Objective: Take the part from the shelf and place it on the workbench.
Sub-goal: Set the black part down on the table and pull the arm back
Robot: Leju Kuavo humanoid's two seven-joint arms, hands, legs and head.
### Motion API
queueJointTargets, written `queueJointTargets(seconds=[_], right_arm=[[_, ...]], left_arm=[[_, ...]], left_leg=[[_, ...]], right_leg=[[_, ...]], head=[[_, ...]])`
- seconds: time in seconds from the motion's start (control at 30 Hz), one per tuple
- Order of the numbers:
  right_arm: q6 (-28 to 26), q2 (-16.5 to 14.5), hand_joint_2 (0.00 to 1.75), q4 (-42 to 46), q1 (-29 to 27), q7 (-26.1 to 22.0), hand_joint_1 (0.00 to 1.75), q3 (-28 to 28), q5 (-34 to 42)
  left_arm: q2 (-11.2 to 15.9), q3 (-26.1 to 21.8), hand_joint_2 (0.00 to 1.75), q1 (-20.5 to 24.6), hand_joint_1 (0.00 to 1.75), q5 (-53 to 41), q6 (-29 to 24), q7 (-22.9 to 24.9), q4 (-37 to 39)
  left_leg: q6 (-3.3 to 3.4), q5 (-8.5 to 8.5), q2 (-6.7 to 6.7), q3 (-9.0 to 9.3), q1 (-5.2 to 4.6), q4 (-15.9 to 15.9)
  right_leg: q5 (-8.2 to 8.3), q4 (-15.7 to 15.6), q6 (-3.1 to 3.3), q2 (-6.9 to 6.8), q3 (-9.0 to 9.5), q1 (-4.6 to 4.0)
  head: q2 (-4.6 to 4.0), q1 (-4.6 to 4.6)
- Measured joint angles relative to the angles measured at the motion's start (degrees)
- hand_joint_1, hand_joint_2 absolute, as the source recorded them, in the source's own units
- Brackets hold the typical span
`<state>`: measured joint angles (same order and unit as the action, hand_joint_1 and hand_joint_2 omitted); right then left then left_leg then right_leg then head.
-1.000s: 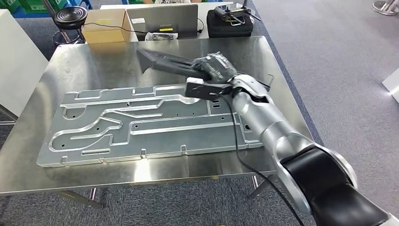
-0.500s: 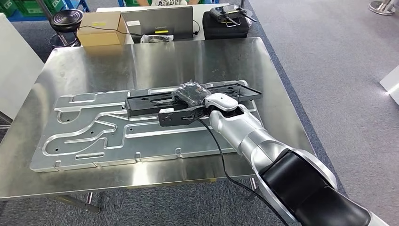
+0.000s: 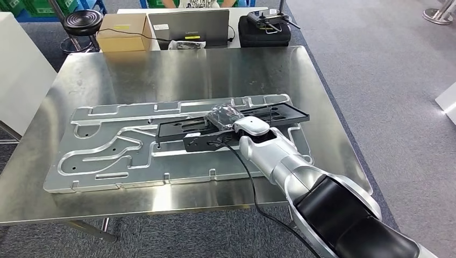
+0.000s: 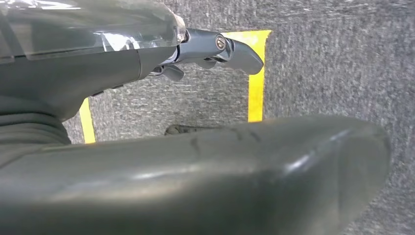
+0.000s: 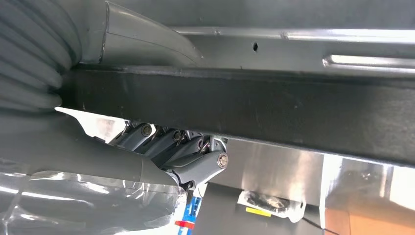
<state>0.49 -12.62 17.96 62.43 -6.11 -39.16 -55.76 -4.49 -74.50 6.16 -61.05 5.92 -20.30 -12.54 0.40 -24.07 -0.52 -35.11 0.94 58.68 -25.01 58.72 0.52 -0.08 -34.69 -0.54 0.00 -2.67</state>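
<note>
Black part [image 3: 232, 124]: gripped by fingers [image 5: 171, 147] of right hand [image 3: 226, 117], laid lengthwise upon the aluminium plate [image 3: 107, 148] on the steel table [image 3: 161, 67]. Placement judged nearly done; release outstanding. Left hand [image 4: 215, 49]: nothing held.

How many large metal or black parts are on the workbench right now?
2. The silver stamped panel lies flat on the workbench; the black part lies across its far right side, gripped by the right hand.

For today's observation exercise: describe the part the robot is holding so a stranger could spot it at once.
Find the steel workbench and the silver grooved plate lying on it. Over the plate's far right side, the right hand holds a long black part: flat, slotted, the only dark piece there.
</note>
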Motion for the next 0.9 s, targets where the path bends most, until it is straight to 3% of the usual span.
queueJointTargets(seconds=[0.1,0.17,0.23,0.3,0.33,0.37,0.43,0.5,0.63,0.7,0.77,0.8,0.83,0.87,0.9], right_arm=[[0.01,-0.17,1.75,-0.14,-0.28,0.02,1.75,-0.23,-0.32],[0.14,-0.33,0.87,-0.23,-0.41,0.04,0.87,-0.38,-0.46],[0.54,-0.44,0.0,-0.43,-0.86,0.09,0.0,-0.44,-0.72],[0.65,-0.45,0.0,-0.69,-1.91,0.09,0.0,-0.48,-1.01],[0.39,-0.43,0.0,-0.8,-2.4,0.03,0.0,-0.5,-1.06],[-0.01,-0.42,0.0,-0.89,-2.73,-0.14,0.0,-0.51,-1.02],[-0.95,-0.39,0.0,-0.94,-2.96,-0.68,0.0,-0.5,-0.75],[-1.76,-0.32,0.0,-0.95,-3.09,-1.28,0.0,-0.45,-0.44],[-2.77,0.04,0.0,-0.95,-3.35,-2.07,0.0,0.24,0.18],[-3.24,0.29,0.0,-0.95,-3.4,-2.33,0.0,0.56,0.35],[-3.99,0.53,0.0,-0.96,-3.65,-2.76,0.0,0.92,0.66],[-4.35,0.63,0.0,-0.96,-3.81,-3.03,0.0,1.15,0.84],[-4.62,0.72,0.0,-0.96,-3.93,-3.29,0.0,1.43,0.99],[-4.81,0.8,0.0,-0.95,-3.99,-3.51,0.0,1.67,1.13],[-4.89,0.85,0.0,-0.95,-3.98,-3.68,0.0,1.86,1.2]], left_arm=[[-0.18,0.36,0.0,0.28,0.0,-0.06,0.05,0.07,0.06],[-0.23,0.56,0.0,0.31,0.0,-0.13,0.05,0.09,0.09],[-0.25,0.63,0.87,0.23,0.0,-0.1,0.05,0.11,0.11],[-0.25,0.67,1.75,0.07,0.0,-0.12,0.04,0.13,0.14],[-0.25,0.71,1.31,-0.03,0.0,-0.25,-0.04,0.17,0.15],[-0.25,0.8,0.87,-0.11,0.0,-0.48,-0.17,0.25,0.15],[-0.27,0.98,0.0,-0.11,0.0,-1.0,-0.56,0.49,0.15],[-0.35,1.07,0.0,0.06,0.0,-1.26,-0.84,0.61,0.16],[-0.51,1.19,0.0,0.2,0.0,-1.18,-0.91,0.55,0.17],[-0.58,1.33,0.0,0.25,0.0,-1.15,-0.94,0.52,0.17],[-0.58,1.49,0.0,0.27,0.0,-1.16,-0.98,0.54,0.17],[-0.58,1.57,0.0,0.28,0.0,-1.17,-0.99,0.56,0.17],[-0.58,1.67,0.0,0.31,0.0,-1.22,-1.0,0.61,0.17],[-0.6,1.79,0.0,0.35,0.0,-1.31,-1.0,0.66,0.18],[-0.65,1.92,0.0,0.41,0.0,-1.39,-1.0,0.7,0.18]], left_leg=[[-0.95,-0.01,0.07,0.26,0.1,-0.26],[-1.35,-1.72,0.13,-0.57,0.0,2.13],[-1.68,-5.43,0.16,-3.44,0.14,8.87],[-2.11,-7.58,0.19,-5.96,0.39,14.57],[-2.3,-7.06,0.21,-5.88,0.51,14.58],[-2.45,-5.57,0.23,-4.68,0.66,12.35],[-2.56,-2.26,0.29,-0.63,0.84,4.59],[-2.0,-1.14,0.18,1.46,0.76,0.26],[-0.43,-0.9,0.11,1.27,0.61,-0.08],[0.13,-0.73,0.23,1.19,0.67,-0.24],[0.35,-0.72,0.36,1.02,0.51,-0.24],[0.39,-0.72,0.4,0.99,0.43,-0.23],[0.4,-0.73,0.42,1.0,0.35,-0.22],[0.4,-0.74,0.41,1.05,0.28,-0.22],[0.39,-0.75,0.37,1.13,0.22,-0.22]], right_leg=[[0.36,-1.19,0.47,-0.05,0.54,-0.07],[0.97,-2.32,0.87,-0.2,1.26,0.43],[1.2,-2.77,1.09,-0.31,1.49,0.66],[1.18,-2.67,1.08,-0.26,1.44,0.71],[1.13,-2.55,0.99,-0.15,1.41,0.77],[1.02,-2.32,0.83,0.0,1.38,0.87],[0.59,-1.51,0.19,0.39,1.16,0.98],[0.33,-0.8,-0.51,0.7,0.74,0.84],[-0.13,-0.05,-1.65,0.8,0.17,1.03],[-2.95,4.62,-2.12,0.62,-2.01,1.24],[-6.51,12.57,-2.37,0.46,-5.92,1.3],[-7.26,15.41,-2.39,0.43,-7.38,1.3],[-6.92,16.22,-2.29,0.41,-7.86,1.29],[-5.47,14.56,-2.06,0.41,-7.1,1.25],[-3.36,10.91,-1.7,0.41,-5.36,1.17]], head=[[0.0,0.0],[0.0,-0.01],[0.0,-0.01],[0.0,-0.01],[0.0,-0.02],[0.0,-0.02],[0.0,-0.02],[0.0,-0.01],[0.0,0.0],[0.0,0.0],[0.0,0.0],[0.0,0.0],[0.0,0.0],[0.0,0.0],[0.0,0.0]])
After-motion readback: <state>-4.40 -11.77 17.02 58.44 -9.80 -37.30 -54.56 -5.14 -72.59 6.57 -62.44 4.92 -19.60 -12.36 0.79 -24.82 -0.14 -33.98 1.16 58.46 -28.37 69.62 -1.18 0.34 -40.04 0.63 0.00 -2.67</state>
